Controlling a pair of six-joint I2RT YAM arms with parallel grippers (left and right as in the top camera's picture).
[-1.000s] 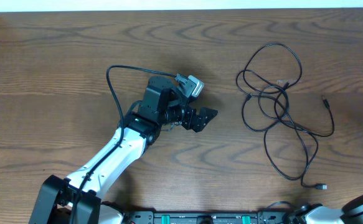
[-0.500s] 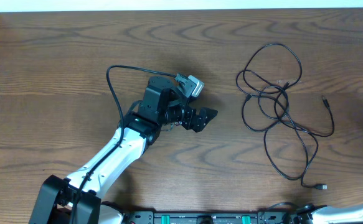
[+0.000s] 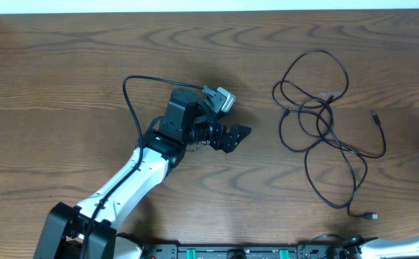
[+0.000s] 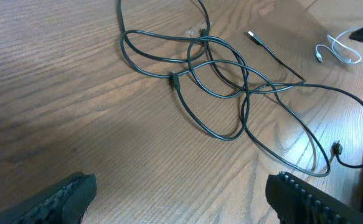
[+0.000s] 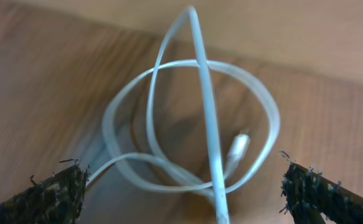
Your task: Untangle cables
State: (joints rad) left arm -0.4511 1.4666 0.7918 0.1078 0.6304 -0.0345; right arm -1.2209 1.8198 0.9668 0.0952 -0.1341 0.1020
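Black cables (image 3: 329, 108) lie knotted near the right edge of the table (image 3: 65, 72); the white cable (image 5: 204, 93) sits coiled under the right gripper (image 5: 184, 177), jaws spread. The left gripper (image 4: 182, 185), likewise released, faces the untouched tangle. Next, probably, it must pinch a loose plug end.

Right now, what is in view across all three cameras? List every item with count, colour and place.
table: one, brown wood grain, fills all views
black cables: count unclear because they are tangled, black, looped together on the right side of the table
white cable: one, white, coiled loosely on the table right under the right wrist camera, apart from the black tangle
base rail: one, black with green marks, bottom edge of the overhead view
left arm: one, white and black, reaching from bottom left toward the table's middle
left tool: one, black, open, holds nothing
right tool: one, black, open over the white cable, not gripping it
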